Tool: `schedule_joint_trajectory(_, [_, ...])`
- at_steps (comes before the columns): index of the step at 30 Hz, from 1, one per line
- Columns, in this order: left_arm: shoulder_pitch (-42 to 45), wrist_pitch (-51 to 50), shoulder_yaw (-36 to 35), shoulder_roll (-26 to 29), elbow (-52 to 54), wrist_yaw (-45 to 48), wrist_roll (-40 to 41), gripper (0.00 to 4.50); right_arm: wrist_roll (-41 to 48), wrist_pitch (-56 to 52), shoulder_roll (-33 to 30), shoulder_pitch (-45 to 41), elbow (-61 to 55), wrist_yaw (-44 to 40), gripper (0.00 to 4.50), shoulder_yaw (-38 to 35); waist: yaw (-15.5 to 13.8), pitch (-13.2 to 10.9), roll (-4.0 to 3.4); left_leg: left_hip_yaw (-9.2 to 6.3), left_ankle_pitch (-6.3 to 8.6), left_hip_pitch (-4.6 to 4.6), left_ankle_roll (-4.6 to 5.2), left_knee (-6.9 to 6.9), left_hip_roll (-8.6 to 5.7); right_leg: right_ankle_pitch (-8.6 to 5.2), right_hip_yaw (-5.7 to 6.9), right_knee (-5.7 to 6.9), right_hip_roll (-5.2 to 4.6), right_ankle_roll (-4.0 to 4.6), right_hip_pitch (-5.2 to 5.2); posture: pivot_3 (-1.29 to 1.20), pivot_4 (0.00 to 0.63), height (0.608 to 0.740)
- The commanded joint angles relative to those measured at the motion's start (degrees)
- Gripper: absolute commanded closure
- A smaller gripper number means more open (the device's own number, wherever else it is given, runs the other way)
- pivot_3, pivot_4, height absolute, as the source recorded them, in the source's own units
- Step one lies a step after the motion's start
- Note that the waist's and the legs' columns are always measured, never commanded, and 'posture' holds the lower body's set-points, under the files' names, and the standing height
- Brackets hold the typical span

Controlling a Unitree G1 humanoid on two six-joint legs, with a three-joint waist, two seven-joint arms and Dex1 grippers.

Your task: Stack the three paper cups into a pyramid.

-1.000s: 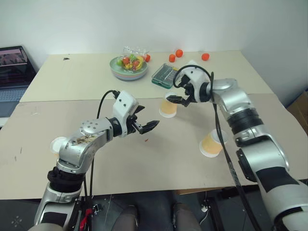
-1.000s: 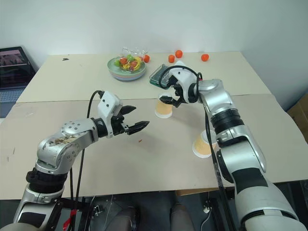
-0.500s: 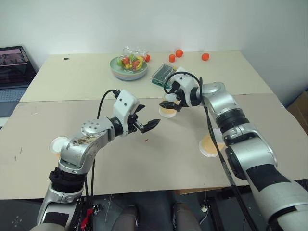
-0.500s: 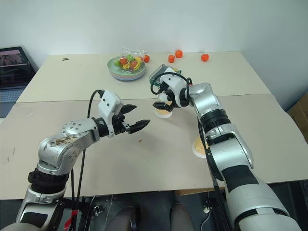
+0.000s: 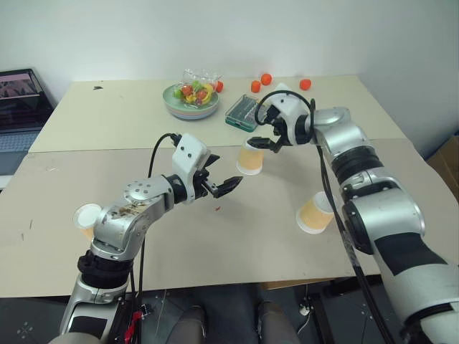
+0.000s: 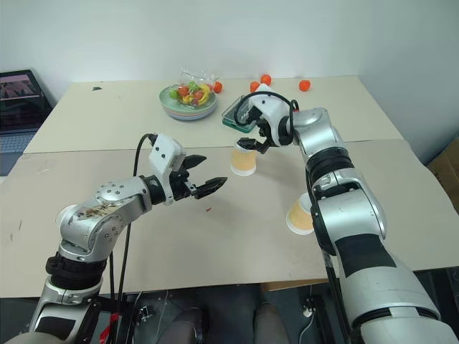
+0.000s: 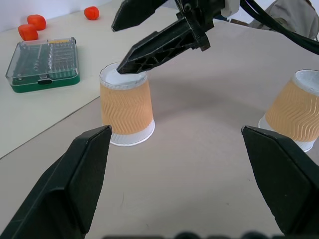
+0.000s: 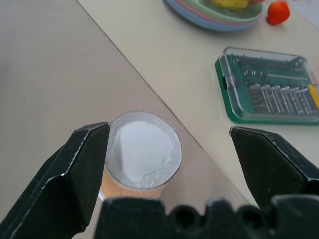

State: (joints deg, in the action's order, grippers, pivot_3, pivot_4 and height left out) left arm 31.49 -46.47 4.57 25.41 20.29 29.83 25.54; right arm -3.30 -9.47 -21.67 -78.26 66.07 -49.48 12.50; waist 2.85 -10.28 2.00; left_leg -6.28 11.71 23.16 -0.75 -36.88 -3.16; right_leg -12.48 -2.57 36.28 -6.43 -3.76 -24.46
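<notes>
1. Tan-orange paper cup, the middle cup [image 5: 250, 158], stands upside down on the near table [image 5: 237, 236], white base up, close to the seam with the far table [image 5: 115, 115].
2. Right gripper [image 5: 267, 137] hangs just above this cup's base. Fingers spread wide, nothing between them. In the left wrist view one black fingertip [image 7: 130, 63] sits at the cup's upper edge; whether it touches cannot be told.
3. Right wrist view: the cup's white base [image 8: 144, 149] lies between the two spread fingers, nearer one of them.
4. Second cup [image 5: 315, 213] is on the near table toward the right, also wide end down, well apart from the middle one and partly behind the right forearm.
5. Third cup [image 5: 87, 217] is at the left of the near table, partly hidden behind the left arm. Its white round end faces the camera; whether it is upright or lying cannot be told.
6. Left gripper [image 5: 219, 185] is held level above the near table, pointing toward the middle cup, fingers wide apart and empty.
7. No cup rests on another.
8. Far table: fruit bowl [image 5: 191, 100], clear-lidded green case [image 5: 244, 113] just behind the middle cup, and small orange-red fruits [image 5: 266, 79] loose near the back edge.
9. Laptop [image 5: 18, 100] sits off the far table's left side.
</notes>
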Motion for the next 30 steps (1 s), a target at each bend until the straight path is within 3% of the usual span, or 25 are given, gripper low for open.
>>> schedule_joint_trajectory(1, [0.58, 0.02, -1.41, -0.11, 2.08, -0.29, 0.59, 0.07, -0.87, 2.63, -0.03, -1.52, 0.80, 0.02, 0.00, -1.32, 0.08, 0.00, 0.00, 0.00, 0.00, 0.00, 0.00, 0.00, 0.00, 0.00, 0.00, 0.00, 0.00, 0.00, 0.00, 0.00, 0.150, 0.740])
schedule_joint_trajectory(30, [-0.46, -0.78, -0.47, -1.71, 3.23, -1.81, 1.54, 0.07, -2.07, 1.35, 2.12, -3.67, 2.14, -5.02, 0.00, -3.80, 1.19, 0.00, 0.00, 0.00, -0.05, -0.04, -0.09, -0.01, -0.01, 0.00, -0.04, 0.51, 0.00, 0.00, -0.03, 0.00, 0.150, 0.740])
